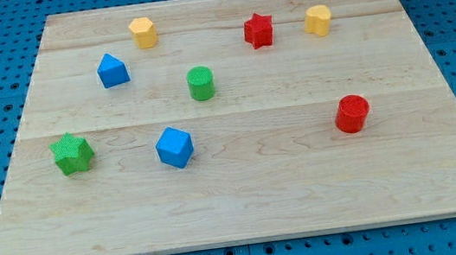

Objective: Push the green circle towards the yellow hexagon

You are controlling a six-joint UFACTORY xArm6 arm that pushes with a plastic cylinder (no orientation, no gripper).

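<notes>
No text, label, brand, number or sign can be read anywhere in the camera view. The wooden board (244,186) shows only plain grain, and the coloured blocks on it have unmarked faces.

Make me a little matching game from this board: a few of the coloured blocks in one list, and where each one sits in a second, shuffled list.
Blocks:
1. yellow hexagon
2. green circle
3. red circle
4. green star

Places:
A. far on the view's left, in the lower half of the board
B. near the view's top, left of centre
C. on the view's right, alone below the red star
D. near the middle of the board, above the blue cube

Pairs: 1-B, 2-D, 3-C, 4-A
</notes>
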